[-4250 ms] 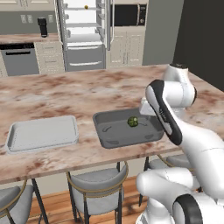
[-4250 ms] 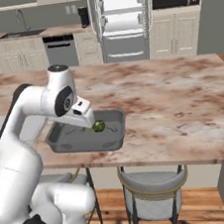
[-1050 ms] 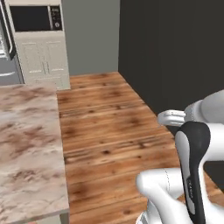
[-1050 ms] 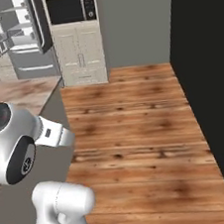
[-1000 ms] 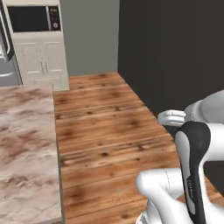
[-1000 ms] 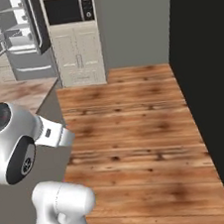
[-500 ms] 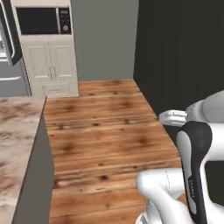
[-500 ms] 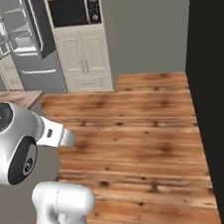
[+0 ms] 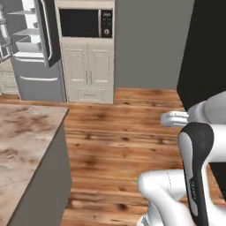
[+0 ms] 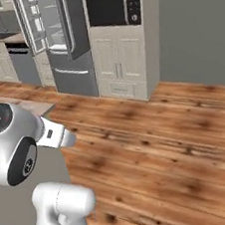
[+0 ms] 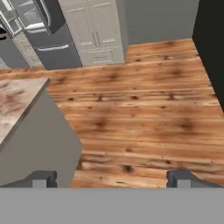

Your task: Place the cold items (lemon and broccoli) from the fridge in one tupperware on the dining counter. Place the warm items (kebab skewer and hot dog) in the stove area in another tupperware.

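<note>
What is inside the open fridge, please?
The fridge shows white inner shelves and clear door bins. No food is discernible there; its open door covers part of the interior.

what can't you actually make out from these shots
- Tall grey steel fridge, right base view: the open door hides most shelves, so any food inside can't be told.
- Beige marble dining counter, left base view: cut off by the left edge, so whatever stands further along is unseen.
- Open gripper, hand view: just the two dark tips rise at the bottom, nothing between them.
</note>
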